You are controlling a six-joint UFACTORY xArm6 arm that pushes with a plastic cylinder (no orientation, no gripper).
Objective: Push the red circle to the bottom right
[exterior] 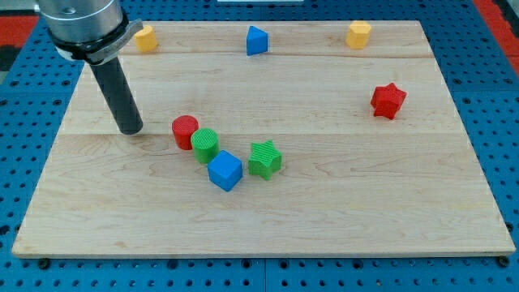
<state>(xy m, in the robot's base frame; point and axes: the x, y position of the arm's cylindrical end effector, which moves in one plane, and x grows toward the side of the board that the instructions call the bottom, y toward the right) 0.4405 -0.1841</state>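
The red circle (185, 130) is a short red cylinder standing left of the board's middle. It touches a green cylinder (205, 145) at its lower right. My tip (130, 130) rests on the board a short way to the left of the red circle, with a small gap between them. A blue cube (225, 170) lies just below the green cylinder, and a green star (264, 158) lies to the right of the cube.
The wooden board (324, 219) lies on a blue pegboard. A red star (388, 100) sits at the right. Along the top edge are a yellow block (145, 37), a blue block (256, 40) and a yellow hexagon (358, 34).
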